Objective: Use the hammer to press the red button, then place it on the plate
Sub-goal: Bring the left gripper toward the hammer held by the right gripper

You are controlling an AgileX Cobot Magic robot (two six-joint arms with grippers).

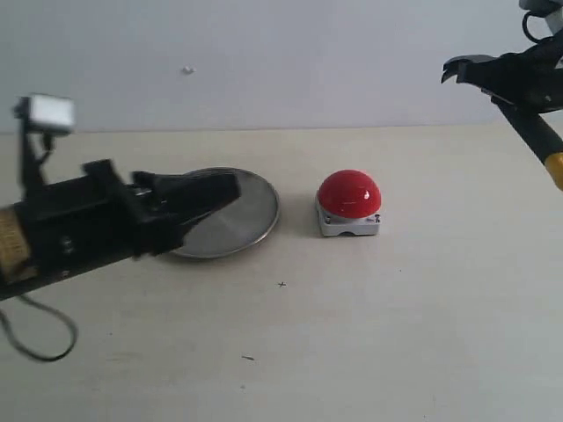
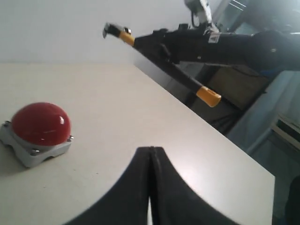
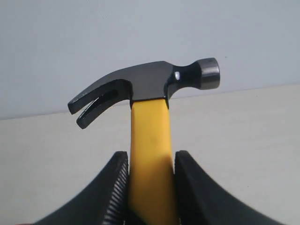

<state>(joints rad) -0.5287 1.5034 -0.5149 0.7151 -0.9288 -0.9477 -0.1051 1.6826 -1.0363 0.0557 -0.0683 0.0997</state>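
The hammer (image 1: 464, 67) is held high at the far right, well above the table, claw pointing left. My right gripper (image 1: 512, 83) is shut on its yellow handle (image 3: 150, 140), just below the dark head (image 3: 150, 84). The yellow handle end (image 1: 554, 169) hangs lower right. The red button (image 1: 349, 193) sits on its grey base at the table's middle, with nothing touching it. The silver plate (image 1: 242, 230) lies left of it. My left gripper (image 1: 230, 189) hovers over the plate, shut and empty. The left wrist view shows the button (image 2: 41, 124) and the raised hammer (image 2: 208, 96).
The left arm's black body (image 1: 79, 224) covers the plate's left part. A loose black cable (image 1: 40, 338) loops near the front left. Beyond the table's right edge stands dark furniture (image 2: 243, 89). A pale wall (image 1: 264, 61) backs the table.
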